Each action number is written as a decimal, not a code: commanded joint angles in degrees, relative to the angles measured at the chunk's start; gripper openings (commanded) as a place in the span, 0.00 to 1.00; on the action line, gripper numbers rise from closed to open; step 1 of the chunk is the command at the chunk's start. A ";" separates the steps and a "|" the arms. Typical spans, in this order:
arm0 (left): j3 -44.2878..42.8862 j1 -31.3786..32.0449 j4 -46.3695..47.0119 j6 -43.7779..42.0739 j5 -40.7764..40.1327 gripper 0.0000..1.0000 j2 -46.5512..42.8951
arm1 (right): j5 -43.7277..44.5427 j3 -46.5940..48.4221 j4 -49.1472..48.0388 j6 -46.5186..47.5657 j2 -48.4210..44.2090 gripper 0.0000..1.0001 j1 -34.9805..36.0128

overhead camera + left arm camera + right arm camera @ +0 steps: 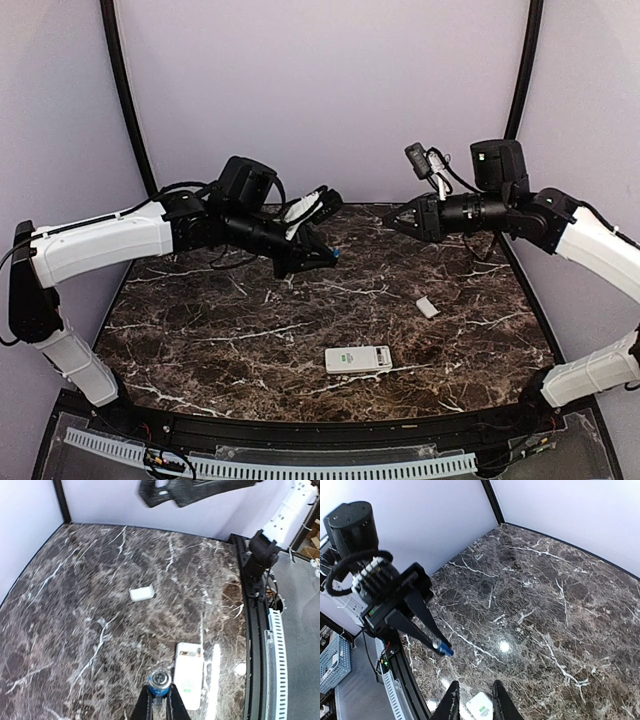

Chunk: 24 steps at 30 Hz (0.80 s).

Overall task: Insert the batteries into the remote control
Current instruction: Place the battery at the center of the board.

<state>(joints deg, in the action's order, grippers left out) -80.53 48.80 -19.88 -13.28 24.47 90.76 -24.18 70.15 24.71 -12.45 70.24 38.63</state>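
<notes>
Top view: the left pincer (322, 258) clamps a blue-tipped battery (335, 255). The remote control (358, 359) lies on the desk (200, 330), nearer the bases than the pincer.
Left wrist: the remote lies just right of the pincer's tips.
Right wrist: the right pincer (475, 702) is slightly parted and empty, with the remote showing between its fingers.

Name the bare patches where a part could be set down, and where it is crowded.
Bare: the left half of the table, from its left edge to the remote control. Crowded: near centre-right, around the remote control and the small white piece; and far centre overhead, where the left gripper, holding a battery, faces the right gripper.
</notes>
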 commanded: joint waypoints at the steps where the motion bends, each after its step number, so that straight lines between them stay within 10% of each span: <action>1: 2.49 2.24 9.42 -1.79 5.72 0.00 -2.55 | -4.99 -4.39 -9.78 -3.37 -2.63 0.21 -0.14; 24: 3.21 3.50 13.26 3.22 7.35 0.00 0.62 | -8.51 -6.01 -10.70 -3.36 -2.11 0.34 2.06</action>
<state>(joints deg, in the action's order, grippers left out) -77.54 51.99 -7.31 -11.16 31.46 90.78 -32.80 63.24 12.47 -17.39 67.83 40.36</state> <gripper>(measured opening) 0.053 0.337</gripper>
